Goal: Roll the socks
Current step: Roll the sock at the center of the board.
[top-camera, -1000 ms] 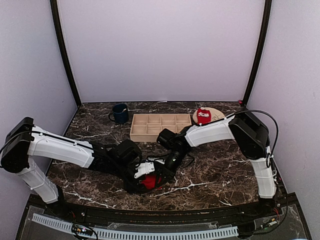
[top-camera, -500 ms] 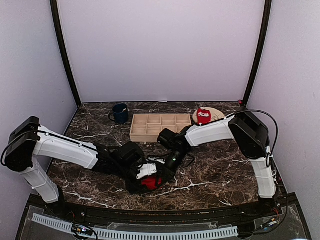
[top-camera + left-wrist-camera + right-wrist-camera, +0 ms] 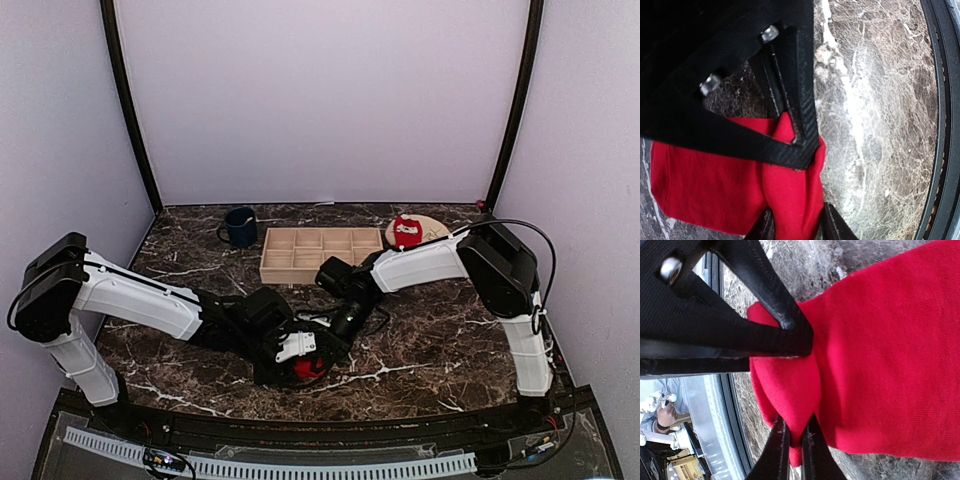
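R gripper (image 3: 795,436) pinching fold of sock (image 3: 880,365) | sock red, bunched | lying on marble tbl (image 3: 840,255)

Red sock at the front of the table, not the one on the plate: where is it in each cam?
Top external: red sock low centre, near the front edge.
Left wrist: the sock lies lower left, bunched toward bottom centre.
Right wrist: the sock fills the right half.
Shared landmark: the marble tabletop under it.

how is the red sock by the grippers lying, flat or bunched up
Bunched up: the red sock is gathered into folds, one pinched by the right gripper, another caught in the left gripper.
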Controlling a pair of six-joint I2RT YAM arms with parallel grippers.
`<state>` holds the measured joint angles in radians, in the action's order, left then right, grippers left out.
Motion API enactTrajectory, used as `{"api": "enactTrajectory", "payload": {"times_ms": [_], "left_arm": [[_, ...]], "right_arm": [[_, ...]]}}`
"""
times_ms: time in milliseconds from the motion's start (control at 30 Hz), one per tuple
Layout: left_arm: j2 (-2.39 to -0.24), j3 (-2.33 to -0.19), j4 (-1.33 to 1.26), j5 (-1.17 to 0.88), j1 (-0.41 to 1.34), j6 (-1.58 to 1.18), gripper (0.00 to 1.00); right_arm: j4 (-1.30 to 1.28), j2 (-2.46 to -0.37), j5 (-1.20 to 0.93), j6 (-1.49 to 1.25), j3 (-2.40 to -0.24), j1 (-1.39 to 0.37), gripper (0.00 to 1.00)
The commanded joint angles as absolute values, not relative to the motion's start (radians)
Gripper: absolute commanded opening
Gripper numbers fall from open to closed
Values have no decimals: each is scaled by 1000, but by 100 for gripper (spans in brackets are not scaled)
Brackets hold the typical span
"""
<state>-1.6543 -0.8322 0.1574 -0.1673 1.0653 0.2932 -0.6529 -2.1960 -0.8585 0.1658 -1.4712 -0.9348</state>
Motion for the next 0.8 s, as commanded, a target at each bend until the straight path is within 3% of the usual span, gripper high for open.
{"api": "enactTrajectory", "payload": {"times_ms": [0, 167, 300, 633, 767], "left_arm": [[-1657, -841, 178, -162, 1067, 278, 32], [-1656, -841, 185, -159, 1068, 267, 32], [-1655, -838, 179, -155, 1066, 250, 22], [-1679, -854, 163, -150, 1060, 192, 21], [-1703, -865, 142, -191, 1040, 187, 14]], "right_arm": [[-656, -2210, -851, 163, -1463, -933, 3], [-656, -2212, -849, 159, -1468, -934, 3], [-654, -2212, -847, 155, -1470, -934, 4], [-643, -2199, -835, 149, -1454, -931, 4], [-620, -2185, -833, 137, -1427, -922, 8]]}}
